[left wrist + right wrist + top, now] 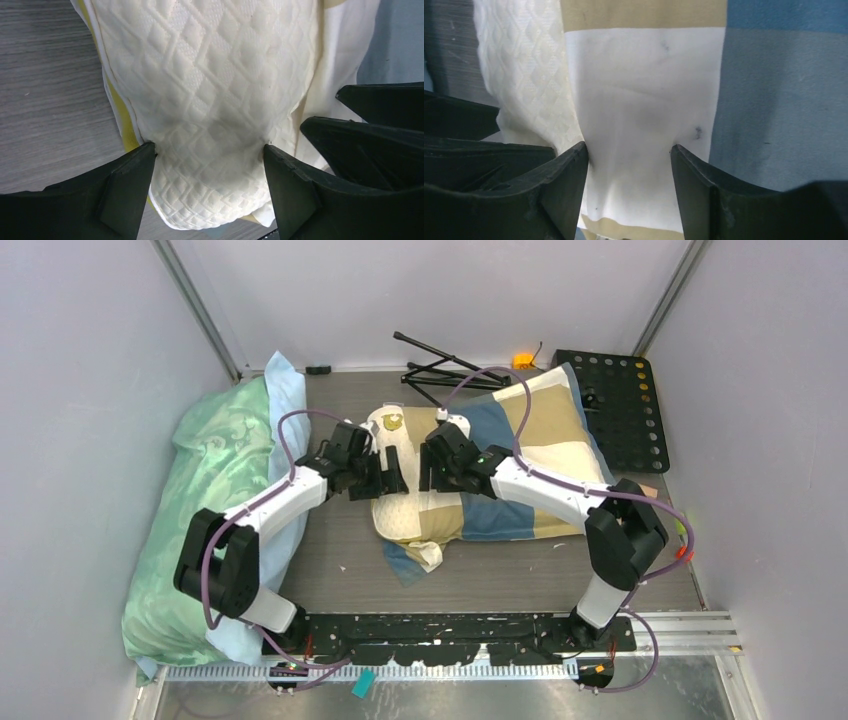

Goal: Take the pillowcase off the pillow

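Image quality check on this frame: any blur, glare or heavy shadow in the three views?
Top external: evenly lit, sharp, no glare, soft shadows only. Left wrist: pillow quilting crisp, grey shadow where the left gripper is closing on it. Right wrist: pillowcase slightly soft, similar shadow at the right gripper; its fingers near-black.

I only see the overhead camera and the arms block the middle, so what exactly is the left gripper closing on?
Observer: The left gripper is closing on the bare quilted pillow, with no cover over that part.
Operator: And the right one?
Observer: The right gripper is closing on a white block of the pillowcase, creased toward the fingers.
Operator: Any pillow between that gripper's fingers?
Observer: Cannot tell, but bare quilting shows right beside it.
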`<state>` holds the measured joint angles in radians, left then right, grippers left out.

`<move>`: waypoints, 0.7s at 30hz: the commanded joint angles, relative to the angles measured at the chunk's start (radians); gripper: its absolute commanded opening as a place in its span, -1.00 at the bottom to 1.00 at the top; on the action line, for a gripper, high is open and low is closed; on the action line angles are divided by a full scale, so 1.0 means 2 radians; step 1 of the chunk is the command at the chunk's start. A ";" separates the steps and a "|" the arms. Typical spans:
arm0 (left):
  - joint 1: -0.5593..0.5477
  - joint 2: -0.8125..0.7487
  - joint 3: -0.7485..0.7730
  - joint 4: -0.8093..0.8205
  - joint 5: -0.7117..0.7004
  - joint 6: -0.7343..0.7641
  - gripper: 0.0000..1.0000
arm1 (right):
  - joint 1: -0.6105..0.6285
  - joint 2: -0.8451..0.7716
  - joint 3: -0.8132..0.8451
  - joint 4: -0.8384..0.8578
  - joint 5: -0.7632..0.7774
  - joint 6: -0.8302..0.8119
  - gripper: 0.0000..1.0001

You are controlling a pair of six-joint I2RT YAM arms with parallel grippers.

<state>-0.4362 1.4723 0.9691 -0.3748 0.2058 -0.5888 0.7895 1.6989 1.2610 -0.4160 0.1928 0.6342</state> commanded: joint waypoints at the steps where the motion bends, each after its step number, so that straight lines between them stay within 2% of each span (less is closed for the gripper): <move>1: 0.003 0.024 0.033 0.004 -0.013 0.028 0.62 | -0.001 0.001 0.013 0.012 0.050 -0.004 0.22; 5: 0.003 0.046 0.043 0.012 -0.003 0.027 0.59 | -0.001 -0.012 -0.002 0.013 0.075 -0.010 -0.18; 6: 0.003 0.050 0.044 0.014 -0.003 0.027 0.52 | -0.001 -0.015 -0.005 0.012 0.081 -0.013 -0.35; 7: 0.003 0.053 0.046 0.015 -0.003 0.028 0.30 | -0.001 -0.018 -0.007 0.011 0.087 -0.014 -0.49; 10: 0.003 0.048 0.059 -0.004 -0.036 0.042 -0.92 | -0.002 -0.028 -0.014 -0.001 0.114 -0.019 -0.89; 11: 0.003 0.042 0.065 -0.017 -0.053 0.045 -0.99 | -0.002 -0.033 -0.016 -0.009 0.128 -0.017 -0.98; 15: 0.003 -0.003 0.097 -0.067 -0.106 0.068 -1.00 | -0.027 -0.076 -0.052 -0.016 0.161 -0.016 -0.99; 18: 0.006 -0.037 0.133 -0.108 -0.142 0.084 -1.00 | -0.081 -0.123 -0.085 -0.017 0.145 -0.016 -1.00; 21: 0.019 -0.070 0.148 -0.122 -0.138 0.073 -1.00 | -0.140 -0.164 -0.114 -0.024 0.138 -0.019 -0.99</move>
<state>-0.4435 1.4708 1.1751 -0.5522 0.0544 -0.4782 0.6483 1.5055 1.0901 -0.4187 0.3973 0.6075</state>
